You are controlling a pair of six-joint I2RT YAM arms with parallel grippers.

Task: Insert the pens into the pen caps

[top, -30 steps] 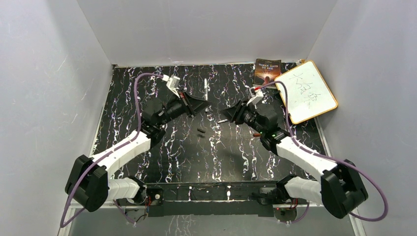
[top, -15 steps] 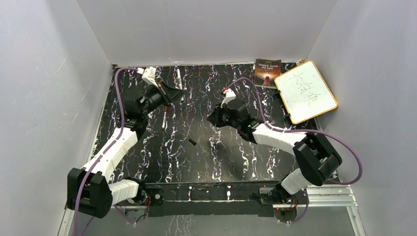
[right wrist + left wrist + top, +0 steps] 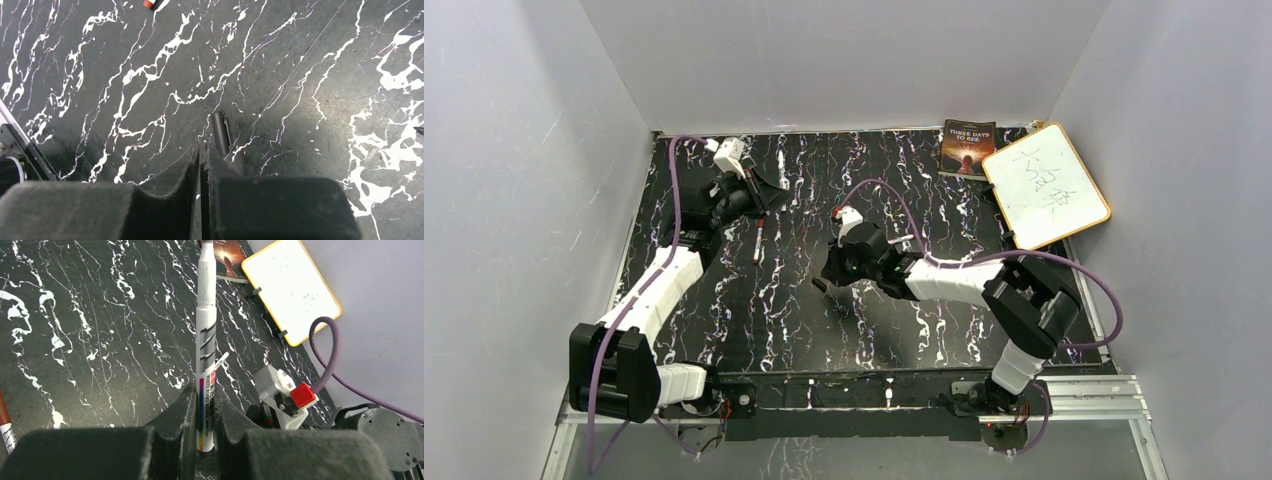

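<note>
My left gripper [image 3: 205,392] is shut on a white pen [image 3: 206,325], which sticks straight out past the fingertips; this gripper is at the back left in the top view [image 3: 762,197]. A second pen [image 3: 757,243] with a reddish end lies on the table just in front of it. A third pen [image 3: 221,359] lies near the right arm. My right gripper [image 3: 202,150] is shut and empty, low over the table. A black pen cap [image 3: 220,131] lies just in front of its fingertips and also shows in the top view [image 3: 817,285].
A whiteboard with an orange rim [image 3: 1046,185] and a small dark book [image 3: 967,147] lie at the back right. Grey walls close in the black marbled table [image 3: 824,330] on three sides. The right arm's purple cable [image 3: 894,195] arches over the middle.
The left gripper has moved from the table's middle to the back left with the pen. The right gripper has moved left and nearer, down to the black cap.
</note>
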